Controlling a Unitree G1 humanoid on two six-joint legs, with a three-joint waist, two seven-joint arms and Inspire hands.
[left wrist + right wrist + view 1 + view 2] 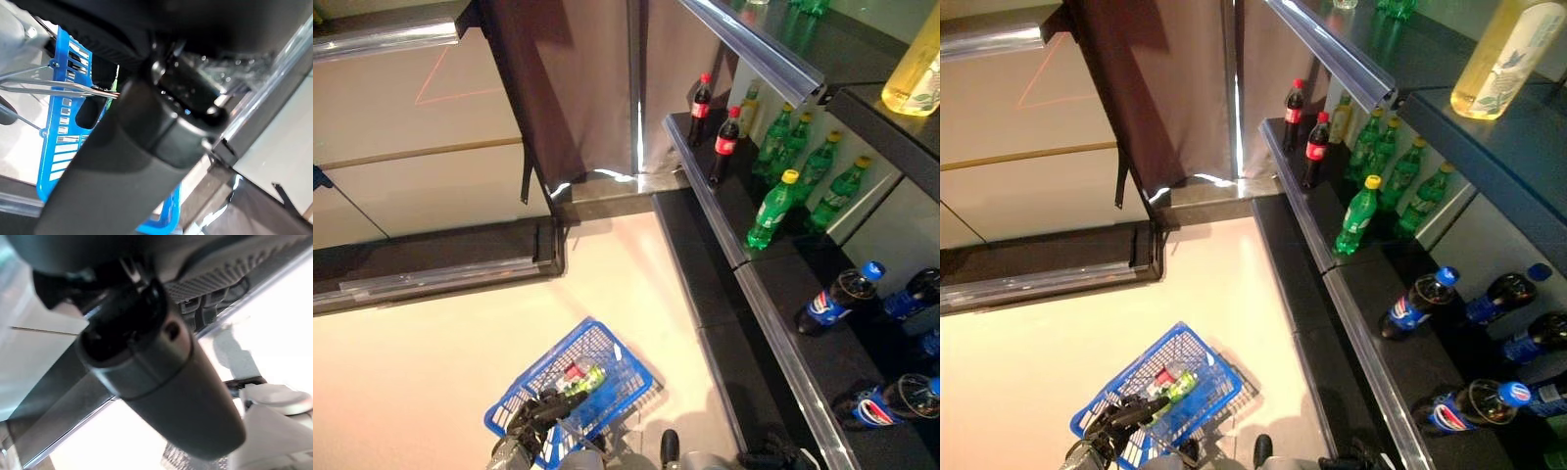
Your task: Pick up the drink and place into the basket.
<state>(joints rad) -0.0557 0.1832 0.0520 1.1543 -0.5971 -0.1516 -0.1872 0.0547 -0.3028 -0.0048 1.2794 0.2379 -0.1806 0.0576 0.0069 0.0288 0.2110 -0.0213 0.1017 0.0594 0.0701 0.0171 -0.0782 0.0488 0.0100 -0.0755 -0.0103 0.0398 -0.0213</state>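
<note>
A blue plastic basket [619, 378] hangs low over the pale floor, and my left hand [536, 411] is curled round its wire handle [49, 89]. Inside the basket lie a green bottle [583, 380] and a small red item [574, 370]. On the shelving to the right stand more drinks: two cola bottles [725, 145], several green soda bottles [771, 209] and dark blue-capped bottles [837, 299] on the lower shelf. My right hand [766, 457] hangs at the bottom edge beside the lower shelf, fingers relaxed, with nothing in it [161, 382].
The dark shelf unit with a metal front rail [773, 328] runs along the right side. A yellow bottle [915, 69] stands on the top shelf. A dark curtain [568, 88] and a low dark ledge [431, 259] close off the far side of the floor.
</note>
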